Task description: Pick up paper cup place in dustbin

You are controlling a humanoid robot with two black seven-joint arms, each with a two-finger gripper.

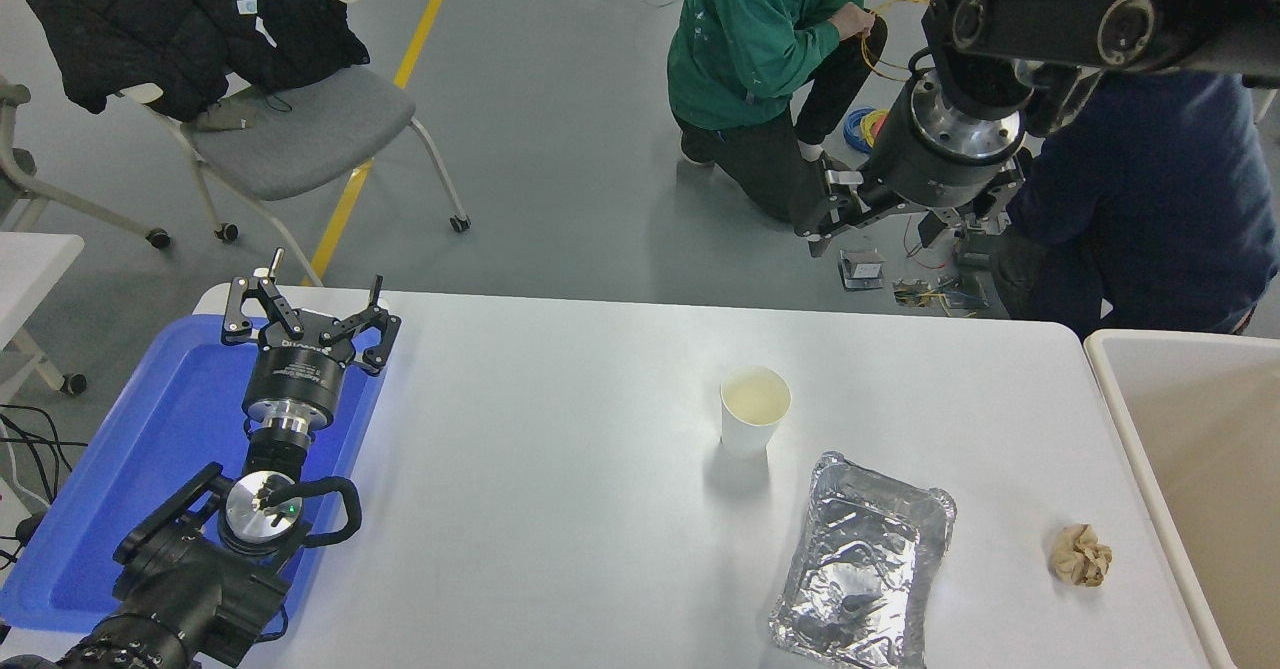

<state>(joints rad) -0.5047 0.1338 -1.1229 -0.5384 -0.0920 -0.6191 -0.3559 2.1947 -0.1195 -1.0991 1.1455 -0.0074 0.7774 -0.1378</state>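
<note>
White and upright, the paper cup (pixel 754 421) stands near the middle of the table (pixel 560 509), just beside a crinkled foil tray (pixel 862 561); a crumpled brown paper ball (pixel 1080 554) lies near the dustbin (pixel 1190 469) at the right edge. From my remote seat, the left gripper (pixel 308 311) rests parked over the blue tray (pixel 150 439), fingers spread. My right gripper (pixel 870 224) hangs high beyond the table's far edge, well apart from the cup; its fingers stand wide open.

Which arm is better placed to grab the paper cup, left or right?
Right, probably. The right hand hangs beyond the table's far edge, nearer the paper cup and on the dustbin side. The left hand sits parked over the blue tray, far across the table.
</note>
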